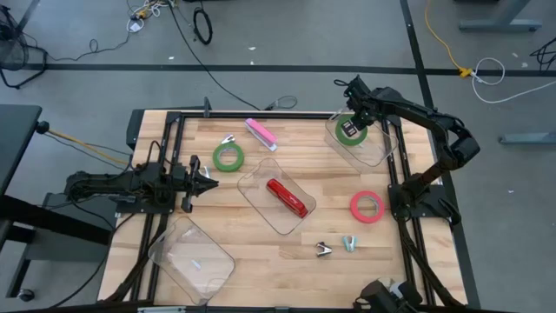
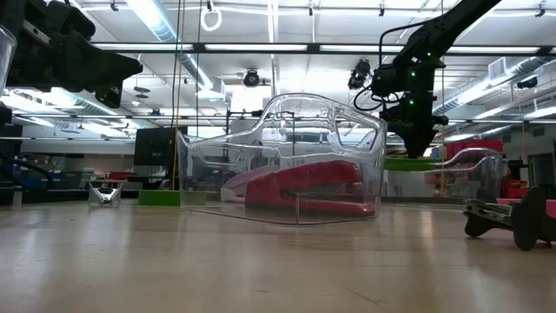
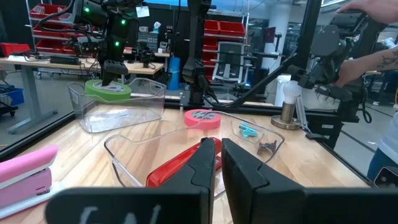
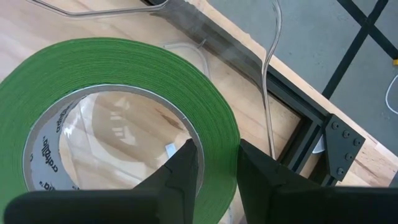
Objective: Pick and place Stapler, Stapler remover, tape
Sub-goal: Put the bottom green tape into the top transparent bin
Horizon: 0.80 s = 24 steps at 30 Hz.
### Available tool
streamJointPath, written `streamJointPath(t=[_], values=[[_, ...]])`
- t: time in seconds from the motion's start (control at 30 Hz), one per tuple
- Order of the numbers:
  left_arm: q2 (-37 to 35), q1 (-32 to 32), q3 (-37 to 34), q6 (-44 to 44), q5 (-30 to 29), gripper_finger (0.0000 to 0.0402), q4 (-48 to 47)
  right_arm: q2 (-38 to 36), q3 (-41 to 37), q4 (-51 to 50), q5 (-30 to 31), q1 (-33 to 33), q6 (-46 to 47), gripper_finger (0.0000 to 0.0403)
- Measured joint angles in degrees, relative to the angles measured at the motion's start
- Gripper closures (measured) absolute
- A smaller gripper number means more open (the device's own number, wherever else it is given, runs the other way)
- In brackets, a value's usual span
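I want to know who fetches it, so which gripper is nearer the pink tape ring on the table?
Right. The right gripper is over the far-right clear bin, holding a green tape roll, closer to the pink tape ring. The left gripper waits at the table's left side, beyond the middle bin.

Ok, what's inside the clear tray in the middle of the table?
The clear tray holds only the red stapler, lying flat. Its underside is hidden, but nothing else shows through the clear walls.

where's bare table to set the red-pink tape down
Bare wood lies along the near edge between the empty clear tray and the small removers. Crowded: middle, around the red stapler's tray and the loose green tape.
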Motion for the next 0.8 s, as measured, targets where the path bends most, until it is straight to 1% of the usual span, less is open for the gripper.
streamJointPath(t=[0.8], values=[[0.0,0.0,0.0,0.0,0.0,0.0372,0.0,0.0,0.0,0.5,0.0,0.0,-0.1,0.0309]])
